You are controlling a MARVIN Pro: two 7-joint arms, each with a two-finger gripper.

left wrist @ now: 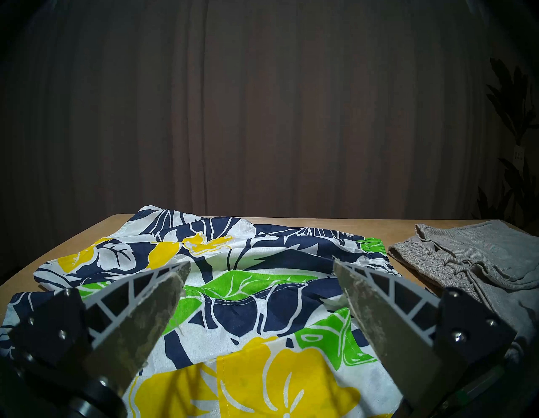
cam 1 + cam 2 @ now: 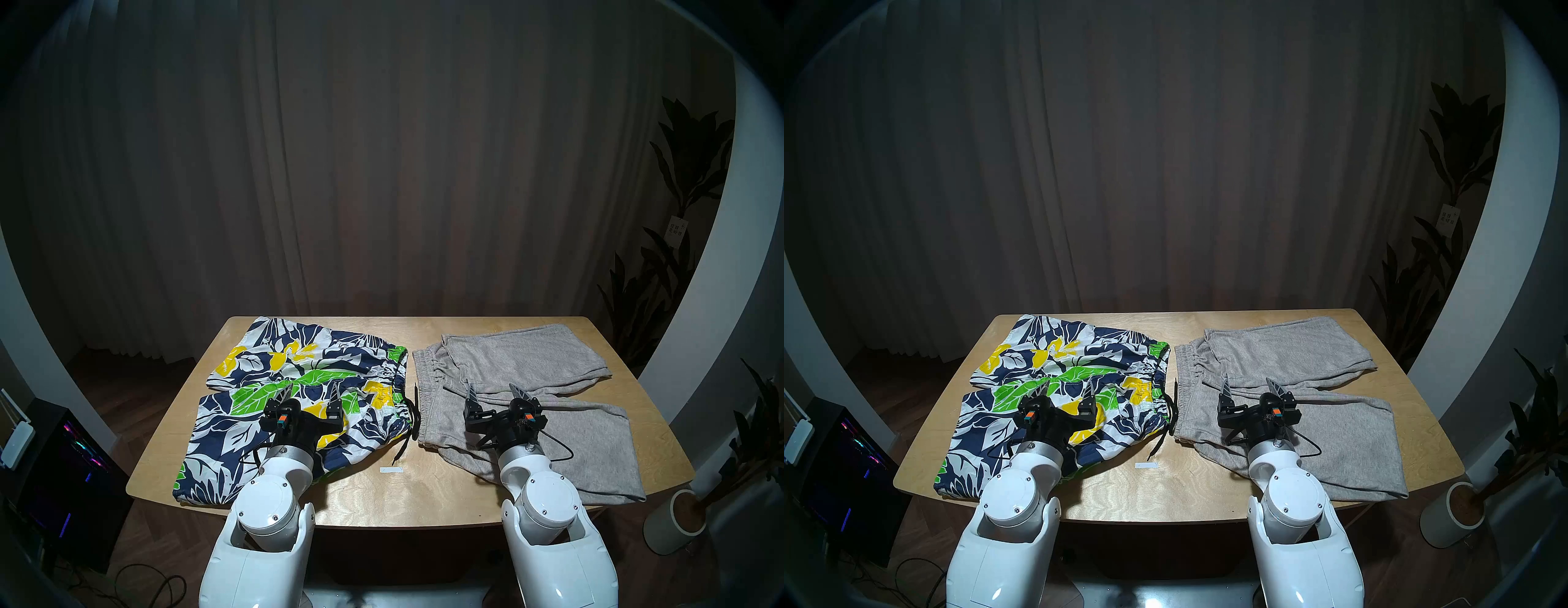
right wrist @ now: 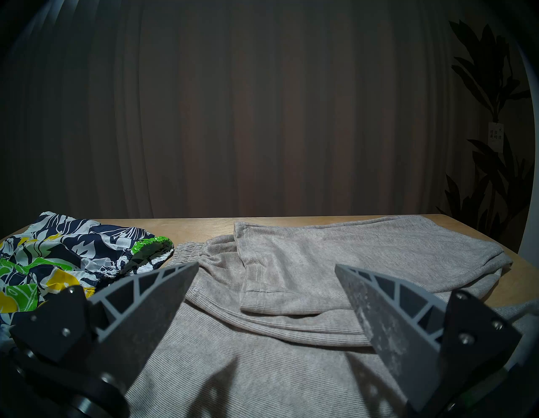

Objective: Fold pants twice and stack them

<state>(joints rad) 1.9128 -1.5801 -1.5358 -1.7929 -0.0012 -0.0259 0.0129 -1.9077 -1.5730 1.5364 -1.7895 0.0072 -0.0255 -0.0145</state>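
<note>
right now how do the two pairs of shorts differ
The print shorts carry navy, white, green and yellow leaves; the grey shorts are plain. The print shorts lie on the table's left half, the grey shorts on its right. The print shorts have a black drawstring; none shows on the grey pair. The print pair lies spread out, the grey pair has its far leg folded back, both waistbands toward the middle.

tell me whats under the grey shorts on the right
Only the wooden table shows around the grey shorts; they lie flat on it, nothing poking out. Anything beneath the fabric is covered and cannot be seen.
</note>
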